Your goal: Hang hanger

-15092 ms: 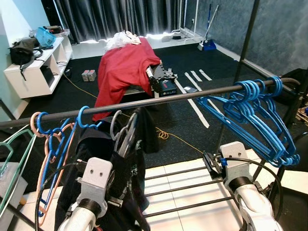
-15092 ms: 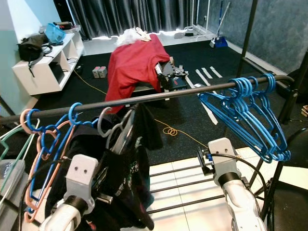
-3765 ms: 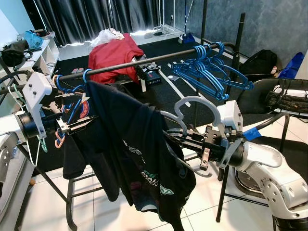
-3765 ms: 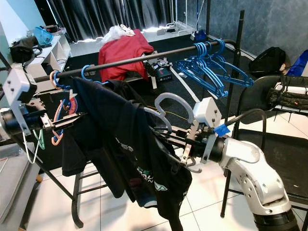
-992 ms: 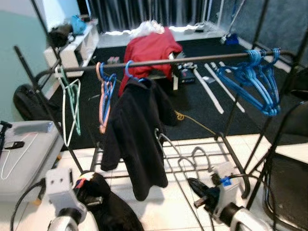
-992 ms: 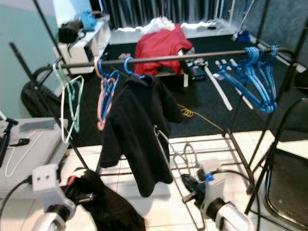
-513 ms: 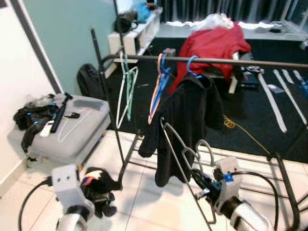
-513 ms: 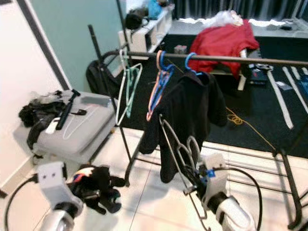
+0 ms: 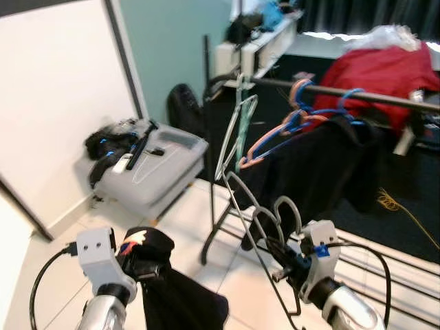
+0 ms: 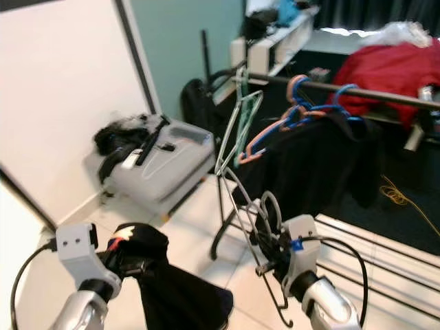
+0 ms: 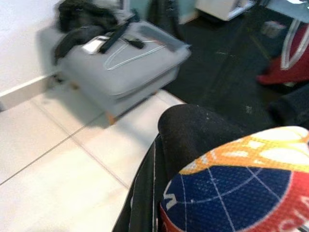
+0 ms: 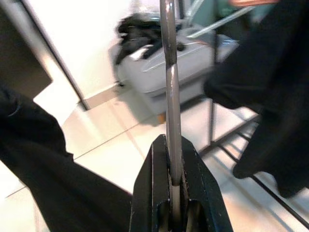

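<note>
My right gripper is shut on the wire of a grey hanger, which stands tilted up in front of me; its hook curls near the gripper. A black garment with a red, blue and orange print is bunched over my left gripper, hides its fingers and hangs down from it. The black clothes rail runs at the right, beyond both grippers. It carries a green hanger, pink and blue hangers and a dark garment.
A grey ottoman with black items on top lies on the white tile floor at the left, against a white wall panel. A red cloth lies behind the rail. The rack's base bars cross the floor at the right.
The whole view has swung left, so the wall and ottoman now sit nearer the centre and the rail has slid right. Both grippers keep their hold; the black garment now hangs lower.
</note>
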`<state>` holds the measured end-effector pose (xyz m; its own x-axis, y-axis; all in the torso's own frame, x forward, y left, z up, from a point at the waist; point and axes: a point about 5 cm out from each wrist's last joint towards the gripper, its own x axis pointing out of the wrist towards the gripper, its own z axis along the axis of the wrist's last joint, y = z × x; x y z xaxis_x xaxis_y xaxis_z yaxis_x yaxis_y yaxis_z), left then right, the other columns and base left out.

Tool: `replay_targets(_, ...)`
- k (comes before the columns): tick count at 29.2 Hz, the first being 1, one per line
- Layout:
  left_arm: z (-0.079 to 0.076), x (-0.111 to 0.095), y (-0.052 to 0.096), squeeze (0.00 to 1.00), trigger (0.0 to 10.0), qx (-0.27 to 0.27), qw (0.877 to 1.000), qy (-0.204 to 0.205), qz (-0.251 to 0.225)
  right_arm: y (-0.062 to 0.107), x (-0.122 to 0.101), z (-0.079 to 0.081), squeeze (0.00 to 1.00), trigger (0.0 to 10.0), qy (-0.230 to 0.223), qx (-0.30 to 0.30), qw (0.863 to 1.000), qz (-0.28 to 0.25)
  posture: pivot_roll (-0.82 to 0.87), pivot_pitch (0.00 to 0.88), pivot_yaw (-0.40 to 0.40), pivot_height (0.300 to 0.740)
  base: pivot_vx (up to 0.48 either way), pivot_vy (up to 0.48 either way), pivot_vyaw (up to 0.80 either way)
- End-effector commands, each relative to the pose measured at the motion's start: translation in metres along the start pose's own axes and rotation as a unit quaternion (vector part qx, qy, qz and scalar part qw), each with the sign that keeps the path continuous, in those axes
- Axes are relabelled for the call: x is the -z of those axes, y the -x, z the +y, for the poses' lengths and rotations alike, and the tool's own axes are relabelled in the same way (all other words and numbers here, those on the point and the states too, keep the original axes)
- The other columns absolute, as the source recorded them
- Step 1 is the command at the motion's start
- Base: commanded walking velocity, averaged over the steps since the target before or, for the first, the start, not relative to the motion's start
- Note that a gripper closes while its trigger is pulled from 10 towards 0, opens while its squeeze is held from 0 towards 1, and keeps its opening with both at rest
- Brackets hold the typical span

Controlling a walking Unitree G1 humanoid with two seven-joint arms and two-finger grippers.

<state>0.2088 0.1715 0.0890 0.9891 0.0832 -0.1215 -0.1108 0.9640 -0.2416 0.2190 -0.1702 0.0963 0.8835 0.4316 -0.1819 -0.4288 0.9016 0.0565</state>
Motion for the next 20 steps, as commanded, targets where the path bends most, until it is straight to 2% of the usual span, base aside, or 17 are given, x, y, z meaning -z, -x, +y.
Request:
replay_targets(1,0.0009,-0.0027,-0.001,0.0,10.0,-0.004,1.0,-0.005,-0.005,-0.0002,0.0002,0.0018,0.0,10.0,-0.006,-0.002,1.0,-0.004,-0.07,0.0,0.043,0.74,0.0,0.0,0.76)
replay_targets(2,0.001,-0.0028,-0.001,0.0,10.0,-0.004,1.0,-0.005,-0.005,-0.0003,0.0002,0.002,0.0,5.6,-0.006,-0.003,1.0,-0.004,-0.07,0.0,0.043,0.74,0.0,0.0,0.76)
replay_targets(3,0.001,-0.0028,-0.001,0.0,10.0,-0.004,1.0,-0.005,-0.005,-0.0003,0.0002,0.002,0.0,5.6,-0.006,-0.003,1.0,-0.004,-0.07,0.0,0.043,0.74,0.0,0.0,0.76)
replay_targets(4,0.001,-0.0028,-0.001,0.0,10.0,-0.004,1.0,-0.006,-0.005,-0.0004,0.0001,0.0021,0.0,0.0,-0.007,-0.003,1.0,-0.004,-0.07,0.0,0.041,0.74,0.0,0.0,0.76)
replay_targets(7,0.0012,-0.0029,-0.0009,0.0,10.0,-0.004,1.0,-0.006,-0.005,-0.0004,0.0001,0.0023,0.0,0.0,-0.007,-0.003,1.0,-0.004,-0.07,0.0,0.04,0.74,0.0,0.0,0.76)
replay_targets(8,0.0015,-0.0028,-0.0008,0.0,10.0,-0.005,1.0,-0.008,-0.005,-0.0005,0.0003,0.0029,0.0,10.0,-0.007,-0.005,1.0,-0.003,-0.07,0.0,0.042,0.74,0.0,0.0,0.76)
replay_targets(20,0.003,-0.0007,-0.0001,0.0,10.0,-0.006,1.0,-0.011,-0.001,0.0001,0.0025,0.0049,0.0,10.0,-0.008,-0.01,1.0,-0.001,-0.07,0.0,0.045,0.74,0.0,0.0,0.76)
